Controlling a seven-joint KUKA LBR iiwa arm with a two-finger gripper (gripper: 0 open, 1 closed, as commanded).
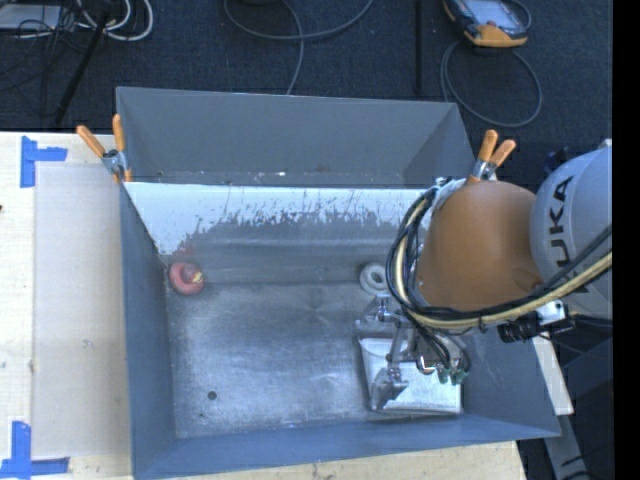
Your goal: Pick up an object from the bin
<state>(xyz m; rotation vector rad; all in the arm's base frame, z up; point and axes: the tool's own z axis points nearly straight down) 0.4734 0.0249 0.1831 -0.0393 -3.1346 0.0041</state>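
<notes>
Strong glare on far wall of grey metal bin (pixel 300 208); floor dimmer; deep shadow under orange-covered robot arm (pixel 470 248), possibly hiding detail; surroundings dark behind and at right only.

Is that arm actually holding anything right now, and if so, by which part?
Cannot tell. The gripper is low over a flat white thing in the lower right corner of the bin, but no hold on it shows.

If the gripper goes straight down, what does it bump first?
Most likely the flat white thing in the near right corner of the bin, just beneath the gripper; how close they are is unclear.
</notes>
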